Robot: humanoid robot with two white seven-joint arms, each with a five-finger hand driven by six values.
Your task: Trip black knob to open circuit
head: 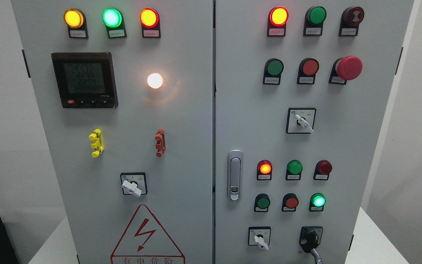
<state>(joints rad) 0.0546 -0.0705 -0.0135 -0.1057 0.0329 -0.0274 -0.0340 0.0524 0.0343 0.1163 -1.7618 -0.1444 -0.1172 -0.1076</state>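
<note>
- While neither robot hand appears anywhere in the head view, the state of the fingers cannot be told, and no place can be given relative to a hand; places are given on the panel instead.
- The black knob [310,238] is seen at the lower right of the right-hand cabinet door [372,146], close to the bottom edge of the picture, with a grey lever-like part running down from it toward the lower right.
- Its long axis is judged to lie near vertical, tilted slightly rightward at the bottom.
- Just to its left a white selector switch [259,239] is mounted, apart from it; above it sits a lit green lamp [318,200].
- Since the knob lies right of the middle, the right arm is judged the nearer one for the reach, coming up from the lower right.
- The task is judged as not yet begun: the knob is untouched.
- The cabinet face is flat, pale grey and upright, crowded with lamps and push buttons; a door latch [234,175] stands well to the knob's upper left.
- A white tabletop [379,242] is seen under the cabinet, with plain pale walls behind.
</note>
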